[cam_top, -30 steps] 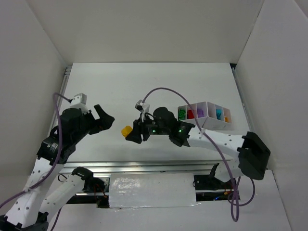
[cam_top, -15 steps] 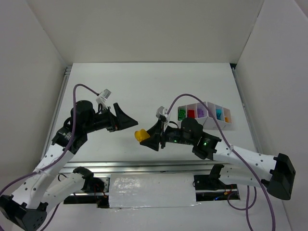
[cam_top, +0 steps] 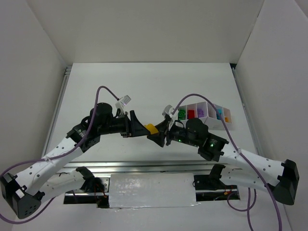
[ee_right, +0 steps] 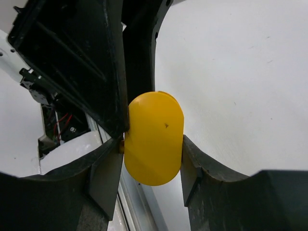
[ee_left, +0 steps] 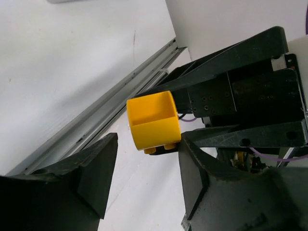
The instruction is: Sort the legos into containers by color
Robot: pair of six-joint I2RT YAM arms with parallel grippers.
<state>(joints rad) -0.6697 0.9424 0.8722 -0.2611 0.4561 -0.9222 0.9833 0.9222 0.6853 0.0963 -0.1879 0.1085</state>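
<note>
Right gripper (ee_right: 150, 163) has its jaws pinched firmly on the yellow lego (ee_right: 154, 139), holding it above the table (cam_top: 144, 82) just beyond the arm bases. And look at this: the left gripper (ee_left: 148, 159) is nose to nose with it, jaws partly spread either side of the same brick. The left wrist view shows a gap on one flank, so there's no second grip yet. This reads as a mid-air handover or re-grip. Next, the left jaws need to meet the brick's free faces squarely before the right lets go, or it drops. Further back and to the right, the white tray (cam_top: 208, 103) waits with green, red, purple and teal showing. The right-end compartment holds orange-yellow, the likely home for this one.
</note>
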